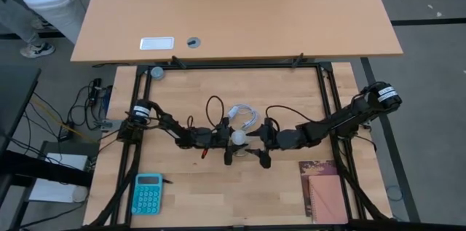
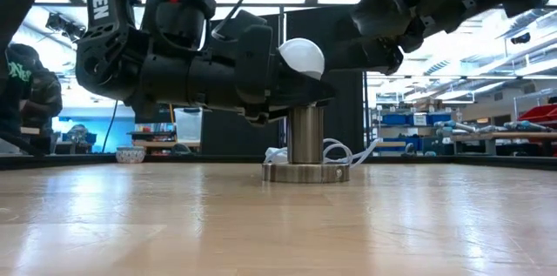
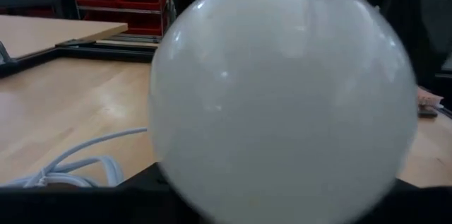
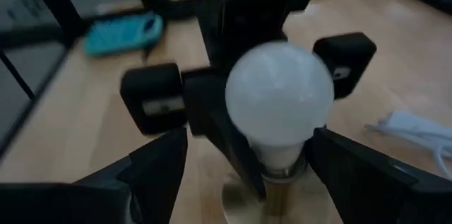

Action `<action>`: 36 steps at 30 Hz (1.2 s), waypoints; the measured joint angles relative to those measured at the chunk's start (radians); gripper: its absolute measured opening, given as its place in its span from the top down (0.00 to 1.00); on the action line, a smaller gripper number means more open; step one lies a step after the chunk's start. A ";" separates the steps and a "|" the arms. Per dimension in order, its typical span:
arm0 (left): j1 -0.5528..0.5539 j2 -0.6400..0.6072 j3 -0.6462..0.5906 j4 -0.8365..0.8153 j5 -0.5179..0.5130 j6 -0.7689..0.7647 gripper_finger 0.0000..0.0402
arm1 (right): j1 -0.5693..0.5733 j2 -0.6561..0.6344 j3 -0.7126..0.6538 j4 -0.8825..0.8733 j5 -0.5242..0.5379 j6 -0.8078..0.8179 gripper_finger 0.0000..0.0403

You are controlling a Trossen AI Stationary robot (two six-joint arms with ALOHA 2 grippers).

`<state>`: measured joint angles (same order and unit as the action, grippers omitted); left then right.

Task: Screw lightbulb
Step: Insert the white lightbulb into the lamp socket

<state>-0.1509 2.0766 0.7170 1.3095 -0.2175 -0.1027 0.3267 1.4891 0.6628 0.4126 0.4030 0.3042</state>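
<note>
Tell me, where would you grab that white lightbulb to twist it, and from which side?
Probably the round globe, at its widest part. The lightbulb stands upright, screw base down in the metal socket post, so only the globe is free. The left tool crowds its neck; the right tool, open, slants down toward it from the opposite side.

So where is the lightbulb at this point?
The lightbulb sits mid-table in the high view, between the left gripper and the right gripper. In the low view it stands atop the metal socket post.
</note>
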 joint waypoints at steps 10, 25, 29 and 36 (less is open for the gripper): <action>0.008 -0.009 0.002 -0.048 0.040 -0.056 0.51 | 0.007 0.000 0.124 -0.345 0.056 0.040 0.24; 0.006 -0.012 0.005 -0.069 0.078 -0.036 0.47 | 0.038 0.000 0.108 -0.363 0.112 0.071 0.24; 0.005 -0.019 0.013 -0.083 0.100 -0.034 0.47 | 0.039 0.000 0.094 -0.363 0.113 0.089 0.24; 0.004 -0.107 0.012 -0.250 0.105 0.009 0.47 | 0.040 0.000 0.092 -0.362 0.101 0.093 0.24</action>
<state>-0.1467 1.9699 0.7292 1.0596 -0.1127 -0.0936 0.3668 1.4891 0.7547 0.0504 0.5040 0.3968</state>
